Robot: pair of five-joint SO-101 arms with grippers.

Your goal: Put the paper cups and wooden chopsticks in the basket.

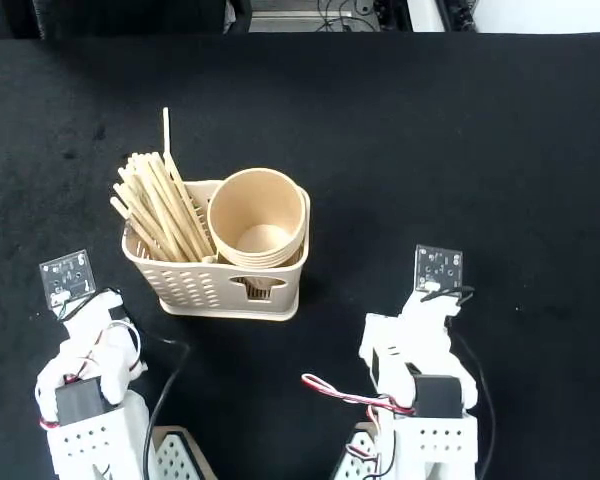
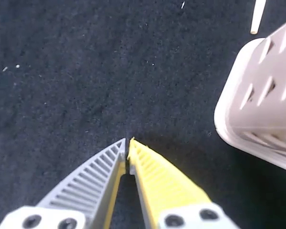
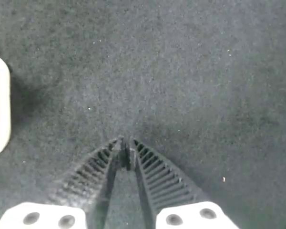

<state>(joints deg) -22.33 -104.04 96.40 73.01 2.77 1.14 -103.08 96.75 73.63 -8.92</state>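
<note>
One basket [image 1: 220, 290], left of centre in the high view. Nested paper cups [image 1: 258, 215] fill its right half, rims too close to count. Wooden chopsticks [image 1: 158, 205] are bundled in its left half, uncountable. Left gripper [image 2: 127, 143] and right gripper [image 3: 125, 143] are both pressed together.

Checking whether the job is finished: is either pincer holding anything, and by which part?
Nothing is held: the left pincer and right pincer are shut and empty.

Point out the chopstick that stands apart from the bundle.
The lone chopstick showing beyond the basket's far side; the other chopsticks lean bunched together inside it.
</note>
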